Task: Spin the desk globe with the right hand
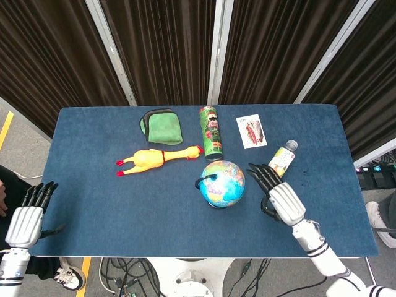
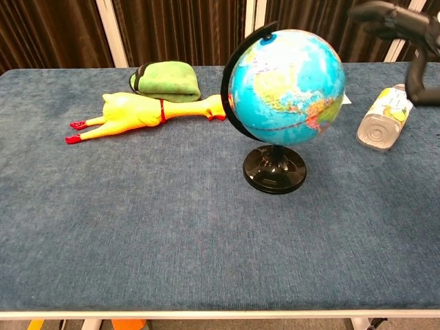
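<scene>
The desk globe (image 1: 223, 183) stands upright on its round black base near the middle of the blue tabletop (image 1: 99, 198), a little toward the front edge, its black arc curving up the left side of the sphere. In the chest view the globe (image 2: 285, 86) shows sharp map colours, blue ocean with green and orange land, above the base (image 2: 274, 169). The right hand (image 1: 279, 195) hovers just to the right of the globe, apart from it, fingers (image 1: 262, 175) spread and extended toward the far side of the table, grasping nothing; in the chest view only its dark fingers (image 2: 385, 12) show at the upper right corner, clear of the sphere. A small plastic bottle (image 1: 280, 161) with a yellow label lies tilted just beyond the right hand's fingertips. Behind the globe lies a green cylindrical can (image 1: 211, 131), nearly touching the globe's far side from the head view. A yellow rubber chicken (image 1: 158, 158) lies on its side left of the can, and a folded green cloth (image 1: 161, 125) sits beyond it. A small printed card (image 1: 251, 131) lies flat to the right of the can. The left hand (image 1: 28, 218) rests off the near left corner of the tabletop, fingers straight and slightly apart, holding nothing.
</scene>
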You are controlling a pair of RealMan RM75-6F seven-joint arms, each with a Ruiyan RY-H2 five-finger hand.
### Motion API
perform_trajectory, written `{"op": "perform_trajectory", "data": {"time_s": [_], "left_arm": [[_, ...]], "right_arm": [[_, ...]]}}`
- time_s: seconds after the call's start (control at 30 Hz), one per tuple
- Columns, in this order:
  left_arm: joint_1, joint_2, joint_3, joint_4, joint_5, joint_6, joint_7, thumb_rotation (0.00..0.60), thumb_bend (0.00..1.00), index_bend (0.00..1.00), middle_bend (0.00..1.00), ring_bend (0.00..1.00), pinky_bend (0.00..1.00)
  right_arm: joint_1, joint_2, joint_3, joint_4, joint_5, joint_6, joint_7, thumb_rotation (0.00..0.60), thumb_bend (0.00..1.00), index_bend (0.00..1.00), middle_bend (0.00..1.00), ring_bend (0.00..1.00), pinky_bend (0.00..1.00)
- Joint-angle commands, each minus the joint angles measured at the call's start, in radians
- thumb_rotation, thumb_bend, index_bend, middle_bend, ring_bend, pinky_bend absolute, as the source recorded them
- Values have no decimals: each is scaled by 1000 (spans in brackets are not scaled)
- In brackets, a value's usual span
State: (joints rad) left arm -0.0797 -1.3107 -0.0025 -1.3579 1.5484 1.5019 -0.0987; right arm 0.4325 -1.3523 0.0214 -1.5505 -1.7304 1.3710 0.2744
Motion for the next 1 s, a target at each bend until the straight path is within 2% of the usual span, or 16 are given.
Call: {"op": "perform_trajectory", "data": {"time_s": [0.03,0.2,0.4,0.57,0.83,1.0], "left_arm": [[-1,0,0,-3,1,0,4,600,0,79,59,0,68],[-1,1,0,-8,1,0,10,600,0,79,59,0,68],[1,1,-1,-5,-3,0,4,600,0,79,59,0,68],[2,0,1,3,-3,-1,-4,600,0,79,59,0,68],[3,1,-1,6,-8,-2,-9,600,0,79,59,0,68],[5,0,-2,12,-12,-4,-13,600,0,79,59,0,68]], "right_arm": [[-29,-4,-47,-10,-44,22,-19,600,1000,0,0,0,0],[-30,-23,-68,-1,-57,11,-21,600,1000,0,0,0,0],[-16,-33,-56,7,-39,-12,-20,600,1000,0,0,0,0],[9,-33,-23,24,8,-53,-13,600,1000,0,0,0,0],[93,-15,66,59,105,-163,37,600,1000,0,0,0,0],[92,1,72,55,102,-141,43,600,1000,0,0,0,0]]}}
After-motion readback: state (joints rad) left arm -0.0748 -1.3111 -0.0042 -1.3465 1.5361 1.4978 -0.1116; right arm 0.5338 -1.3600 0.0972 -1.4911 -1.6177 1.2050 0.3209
